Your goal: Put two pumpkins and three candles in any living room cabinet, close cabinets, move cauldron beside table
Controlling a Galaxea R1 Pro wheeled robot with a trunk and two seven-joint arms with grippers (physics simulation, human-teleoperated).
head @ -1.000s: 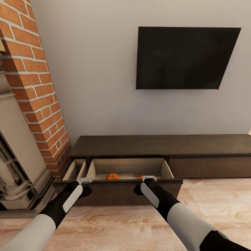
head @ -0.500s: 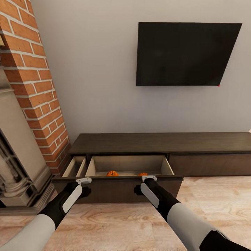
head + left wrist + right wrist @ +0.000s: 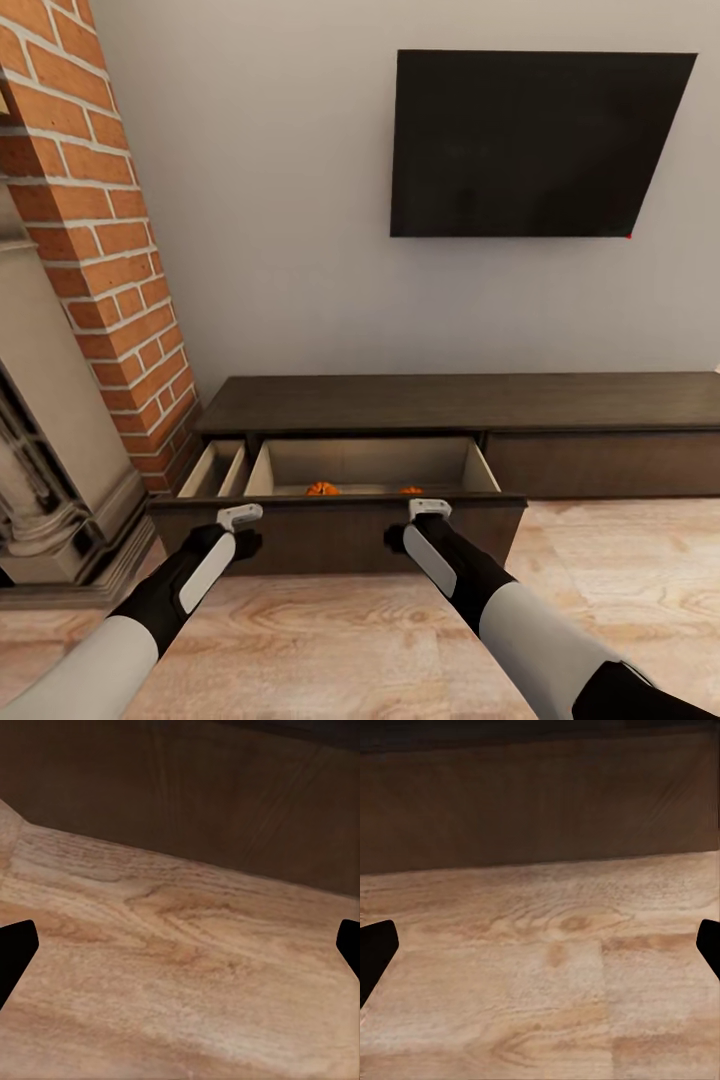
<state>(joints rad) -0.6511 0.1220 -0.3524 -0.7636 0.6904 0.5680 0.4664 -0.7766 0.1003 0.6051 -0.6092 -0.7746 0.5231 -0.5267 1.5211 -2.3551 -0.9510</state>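
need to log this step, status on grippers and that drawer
Left gripper and right gripper open, empty, at the drawer front. Drawer open, two pumpkins inside. Nothing in the way.

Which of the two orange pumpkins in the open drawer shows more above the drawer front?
The left pumpkin, nearer the drawer's middle; the right pumpkin, just above the right gripper, is only a sliver.

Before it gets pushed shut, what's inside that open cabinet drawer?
Two pumpkins peek over the drawer front; the front hides the drawer floor near it.
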